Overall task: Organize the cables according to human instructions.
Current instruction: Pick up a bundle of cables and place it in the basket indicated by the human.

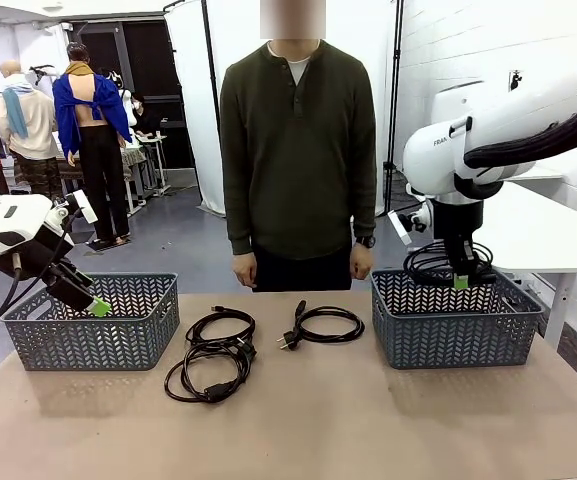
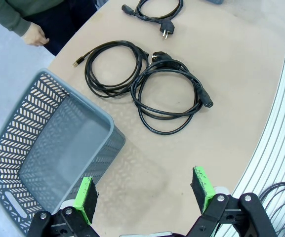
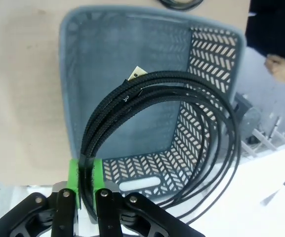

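Pinching one coiled cable (image 3: 157, 84) hard between its pads, the right gripper (image 3: 86, 183) has its jaws almost together. The coil dangles over the right basket (image 3: 65, 89), apparently held there for release into it. The left gripper (image 2: 144, 195) is spread wide and empty, over the near corner of the left basket (image 2: 14, 148), probably parked clear. On the table (image 2: 241, 59) between the baskets lie two overlapping coils (image 2: 141, 74) and, apart from them, a third coil (image 2: 154, 17), all unsorted.
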Controlling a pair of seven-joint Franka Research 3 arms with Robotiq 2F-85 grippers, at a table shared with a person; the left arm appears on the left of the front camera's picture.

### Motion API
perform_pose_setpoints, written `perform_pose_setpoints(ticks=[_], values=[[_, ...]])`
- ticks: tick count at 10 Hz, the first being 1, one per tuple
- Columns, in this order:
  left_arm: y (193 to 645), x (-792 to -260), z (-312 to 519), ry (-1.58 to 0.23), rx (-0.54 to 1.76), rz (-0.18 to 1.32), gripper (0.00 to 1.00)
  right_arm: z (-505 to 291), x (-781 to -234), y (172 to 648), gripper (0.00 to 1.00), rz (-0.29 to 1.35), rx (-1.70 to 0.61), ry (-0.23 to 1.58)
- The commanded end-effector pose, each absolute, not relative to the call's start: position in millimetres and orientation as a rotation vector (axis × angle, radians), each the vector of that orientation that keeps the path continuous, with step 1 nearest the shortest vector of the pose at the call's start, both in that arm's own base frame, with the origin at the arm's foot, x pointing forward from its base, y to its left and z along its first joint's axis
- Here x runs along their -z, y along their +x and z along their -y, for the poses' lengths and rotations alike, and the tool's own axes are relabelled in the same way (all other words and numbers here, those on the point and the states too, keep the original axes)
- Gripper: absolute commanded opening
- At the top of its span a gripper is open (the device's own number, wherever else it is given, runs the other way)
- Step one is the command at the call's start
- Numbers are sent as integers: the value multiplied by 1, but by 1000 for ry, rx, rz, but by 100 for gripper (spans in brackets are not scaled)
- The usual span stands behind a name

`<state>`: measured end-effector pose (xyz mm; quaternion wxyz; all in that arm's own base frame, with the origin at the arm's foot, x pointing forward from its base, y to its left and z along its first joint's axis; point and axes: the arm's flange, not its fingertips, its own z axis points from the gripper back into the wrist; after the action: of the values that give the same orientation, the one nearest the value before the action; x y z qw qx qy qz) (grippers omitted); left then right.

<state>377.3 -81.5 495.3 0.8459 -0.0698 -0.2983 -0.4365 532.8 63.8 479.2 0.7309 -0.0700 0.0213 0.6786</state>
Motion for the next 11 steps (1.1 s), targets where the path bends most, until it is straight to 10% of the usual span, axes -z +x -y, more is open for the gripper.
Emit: perform_pose_setpoints(ticks=[1,9,11], values=[[378,-495,80,-152,925,626,100,-58,-468,552,0,-21,-1539,-117],[378,-495,80,-152,925,626,100,-52,-436,584,3,-50,-1543,-97],[378,-495,80,-152,925,626,100,-52,-434,585,41,-65,-1539,-91]])
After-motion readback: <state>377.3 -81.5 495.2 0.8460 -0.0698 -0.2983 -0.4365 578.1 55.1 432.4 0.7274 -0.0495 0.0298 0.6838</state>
